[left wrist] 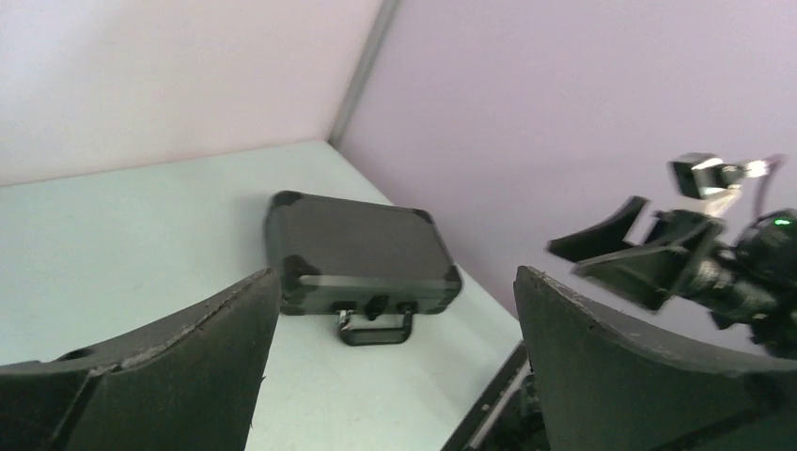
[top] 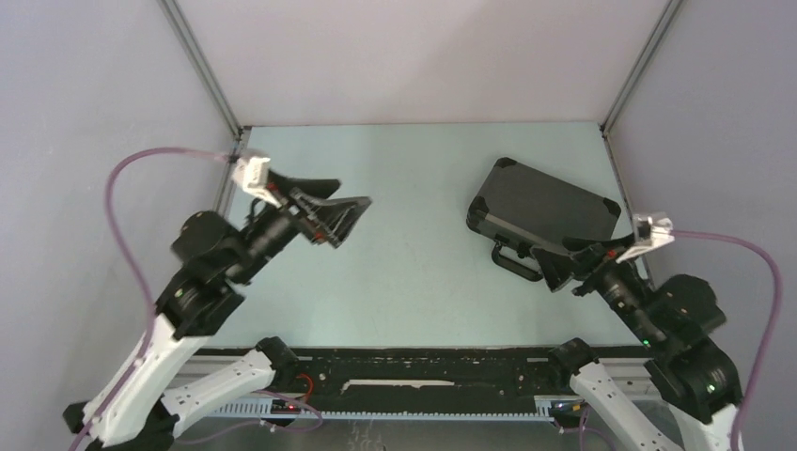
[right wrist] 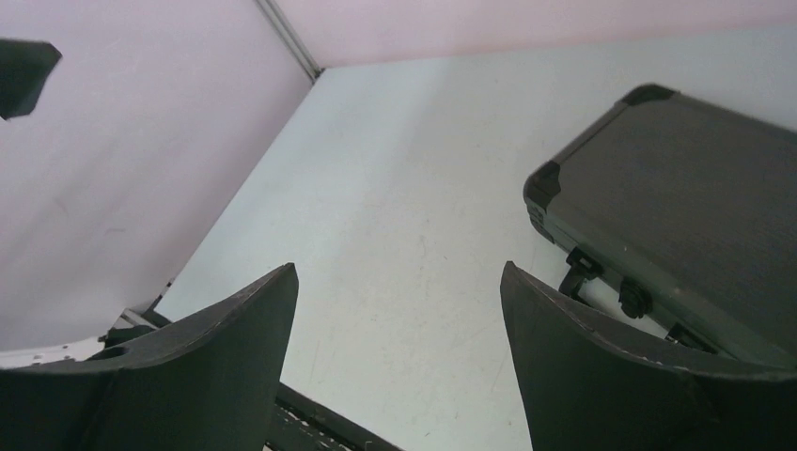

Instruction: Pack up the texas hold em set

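The pale green table (top: 414, 244) is closed in by grey walls (top: 85, 103) on three sides, with metal posts (top: 202, 66) in its far corners and a black rail (top: 423, 362) along its near edge. On the right half of the table, towards the far right corner, lies the black briefcase (top: 545, 202), shut and flat on its broad side. Its long axis runs on a slant, from the far middle of the table down towards the right edge. The left gripper (top: 353, 192) hangs above the left half of the table, well apart from the briefcase and aimed to the right at it. Its two fingers stand wide apart, hold nothing and touch nothing. The right gripper (top: 562, 261) sits over the near right end of the briefcase, close to its front side. Its fingers are also spread wide with only bare table between them, and neither of them touches the case. The handle (top: 515, 261) lies flat on the table along the case's near long side, pointing towards the near edge, with two small latches (right wrist: 632, 299) beside it. A purple cable (top: 127, 188) loops up from each wrist, and nothing lies on the table between the left gripper and the briefcase.
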You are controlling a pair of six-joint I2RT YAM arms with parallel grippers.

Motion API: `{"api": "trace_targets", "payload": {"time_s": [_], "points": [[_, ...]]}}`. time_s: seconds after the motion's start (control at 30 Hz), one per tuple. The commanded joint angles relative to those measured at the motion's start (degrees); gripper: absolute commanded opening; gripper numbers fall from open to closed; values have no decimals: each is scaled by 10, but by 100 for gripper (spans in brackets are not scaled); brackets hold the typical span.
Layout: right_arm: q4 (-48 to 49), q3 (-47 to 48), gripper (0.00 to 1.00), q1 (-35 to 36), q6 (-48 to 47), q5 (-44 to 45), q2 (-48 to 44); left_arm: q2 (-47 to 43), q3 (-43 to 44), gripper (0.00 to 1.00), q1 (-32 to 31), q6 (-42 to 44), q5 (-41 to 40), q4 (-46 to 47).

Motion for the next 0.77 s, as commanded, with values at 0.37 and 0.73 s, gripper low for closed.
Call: {"api": "trace_targets", "payload": {"time_s": [0.37, 0.73], "points": [[-57, 184, 100, 2, -39, -25, -22, -127, 146, 100, -2, 93, -209, -304], [-60, 181, 100, 2, -46, -7, -29, -139, 153, 100, -2, 94, -223, -317]]}}
